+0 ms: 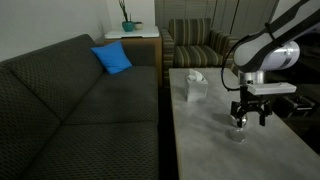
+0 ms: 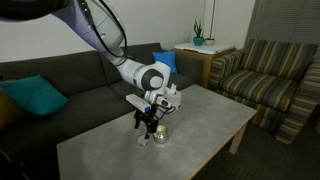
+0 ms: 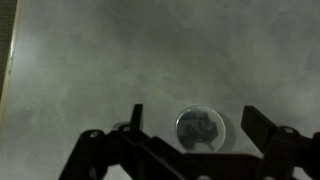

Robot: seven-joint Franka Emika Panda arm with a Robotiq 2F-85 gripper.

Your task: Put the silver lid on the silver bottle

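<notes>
The silver bottle [image 1: 240, 136] [image 2: 158, 138] stands on the pale grey table, small and squat. In the wrist view I look straight down on a round shiny disc, the silver lid [image 3: 200, 130], which mirrors the gripper. It lies flat on the table beside the bottle. My gripper [image 3: 193, 112] [image 1: 249, 120] [image 2: 149, 125] hangs just above it, open, one finger on each side of the lid and neither touching it.
A white tissue box [image 1: 195, 87] [image 2: 172, 96] stands on the table [image 1: 215, 150] behind the bottle. A dark sofa [image 1: 70, 110] with a blue cushion [image 1: 113, 58] runs along one table edge. A striped armchair [image 2: 265, 80] stands past the far end.
</notes>
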